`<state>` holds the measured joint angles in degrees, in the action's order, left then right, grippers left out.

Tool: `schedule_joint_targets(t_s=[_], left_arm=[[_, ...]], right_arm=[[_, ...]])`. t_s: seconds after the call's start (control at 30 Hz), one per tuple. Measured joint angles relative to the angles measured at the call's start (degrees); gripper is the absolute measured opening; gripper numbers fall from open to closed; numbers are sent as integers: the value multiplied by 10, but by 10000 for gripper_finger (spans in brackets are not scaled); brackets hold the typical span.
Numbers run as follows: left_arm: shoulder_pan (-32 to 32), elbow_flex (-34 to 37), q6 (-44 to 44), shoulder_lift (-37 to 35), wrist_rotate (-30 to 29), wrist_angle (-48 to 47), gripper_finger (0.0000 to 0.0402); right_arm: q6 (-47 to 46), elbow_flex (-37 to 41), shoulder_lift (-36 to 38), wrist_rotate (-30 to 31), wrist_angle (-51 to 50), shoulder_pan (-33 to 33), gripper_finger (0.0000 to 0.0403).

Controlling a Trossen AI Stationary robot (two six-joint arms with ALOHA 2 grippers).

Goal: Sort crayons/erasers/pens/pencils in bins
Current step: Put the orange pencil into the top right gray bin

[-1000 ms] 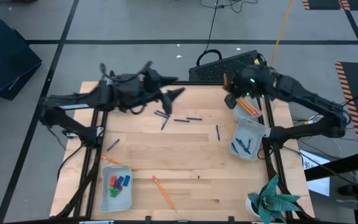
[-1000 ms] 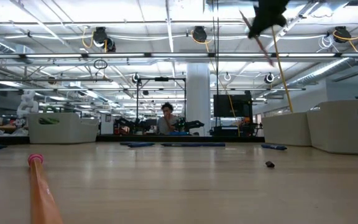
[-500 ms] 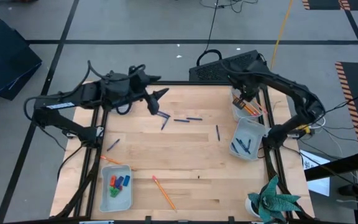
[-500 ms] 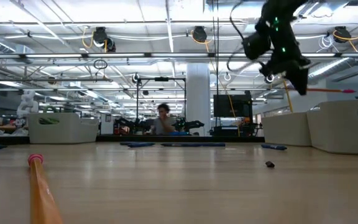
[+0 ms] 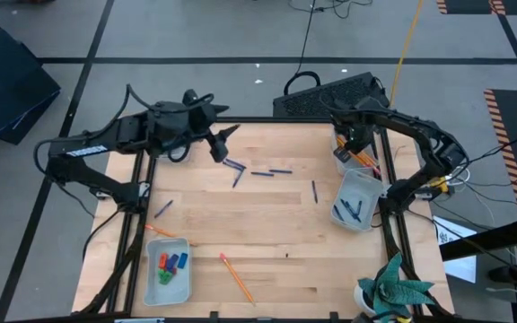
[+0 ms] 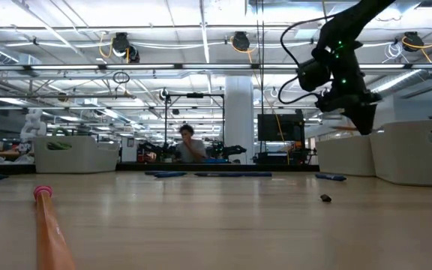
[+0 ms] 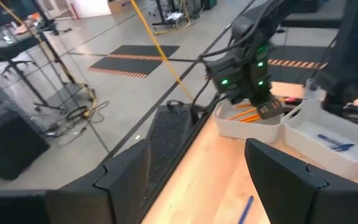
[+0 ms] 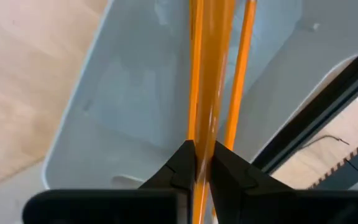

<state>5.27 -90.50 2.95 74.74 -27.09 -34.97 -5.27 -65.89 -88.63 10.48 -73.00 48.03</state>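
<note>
At the table's near left corner stands a translucent grey-white plastic bin with rounded corners, holding short stubby crayons in red, green and blue. One thin orange pencil lies just beyond that bin, and a second orange pencil lies diagonally on the pale wood-grain table, its pink eraser end toward the table's middle. The left gripper hangs over the far left part of the table, its two dark fingers spread with nothing between them. Thin dark blue pens lie scattered near the far middle. At the right edge, two more bins stand touching: the near bin holds blue pens; the far bin holds orange pencils. The right gripper sits low over the far bin, fingertips pinching one orange pencil, whose long axis runs lengthwise along the bin's smooth floor. No legible writing shows.
</note>
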Motion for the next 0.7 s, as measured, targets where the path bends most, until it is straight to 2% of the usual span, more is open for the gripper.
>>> schedule_joint_targets(t_s=[0.2,0.53,0.7], left_arm=[[20,0,0,-24,0,-30,266],[31,-1,-13,-35,1,-41,266],[29,0,-95,-37,40,-195,266]], right_arm=[[-5,0,0,29,44,0,45],[-14,-3,6,22,46,-3,176],[-8,-6,62,-30,89,-34,212]])
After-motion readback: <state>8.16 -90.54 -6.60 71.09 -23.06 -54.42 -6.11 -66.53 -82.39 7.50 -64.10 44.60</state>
